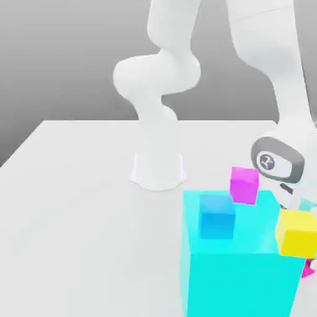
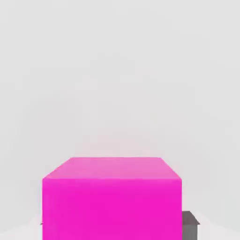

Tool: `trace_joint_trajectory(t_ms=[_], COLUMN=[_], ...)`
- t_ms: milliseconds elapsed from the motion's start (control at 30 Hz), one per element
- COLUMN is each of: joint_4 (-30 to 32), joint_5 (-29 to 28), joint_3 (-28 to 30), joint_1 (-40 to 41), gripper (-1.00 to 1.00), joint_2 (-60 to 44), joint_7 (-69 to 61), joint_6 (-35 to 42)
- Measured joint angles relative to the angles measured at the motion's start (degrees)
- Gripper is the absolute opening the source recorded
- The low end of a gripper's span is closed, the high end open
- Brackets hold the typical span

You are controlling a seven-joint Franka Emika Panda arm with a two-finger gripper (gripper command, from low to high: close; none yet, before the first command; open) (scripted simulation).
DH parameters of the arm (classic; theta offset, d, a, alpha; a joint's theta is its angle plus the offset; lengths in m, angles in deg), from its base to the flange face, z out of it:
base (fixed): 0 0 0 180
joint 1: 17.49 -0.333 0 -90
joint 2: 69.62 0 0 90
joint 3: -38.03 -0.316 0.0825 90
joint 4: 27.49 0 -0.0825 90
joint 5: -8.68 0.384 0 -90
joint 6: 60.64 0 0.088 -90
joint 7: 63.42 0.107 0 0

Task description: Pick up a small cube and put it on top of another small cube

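table (image 1: 74, 204) white, arm base (image 1: 158, 167) on it. big cyan block (image 1: 238, 272) in front at the exterior view's right. blue cube (image 1: 217, 217), yellow cube (image 1: 297, 232), one small magenta cube (image 1: 244, 184) on top of it. hand view: another magenta cube (image 2: 111, 199) close below the hand.

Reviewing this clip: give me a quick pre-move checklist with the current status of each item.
1. Magenta cube close in front of the hand camera: ok.
2. Tool centred on it: cannot tell.
3. Tool's finger state: cannot tell.
4. Second magenta cube seen on top of the big cyan block: ok.
5. Its top free of other things: ok.
6. Yellow cube and blue cube near the arm's path: not ok.
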Motion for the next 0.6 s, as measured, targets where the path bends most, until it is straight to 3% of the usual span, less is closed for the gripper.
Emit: trace_joint_trajectory(t_ms=[200,500,600], joint_4=[1.35,-11.35,-13.83], joint_5=[4.35,15.07,15.52], joint_3=[-2.85,2.77,4.76], joint_1=[2.0,10.44,13.99], gripper=[-1.0,-1.0,-1.0], joint_2=[9.3,26.79,30.93], joint_7=[-2.31,14.36,17.54], joint_6=[7.01,25.55,34.09])
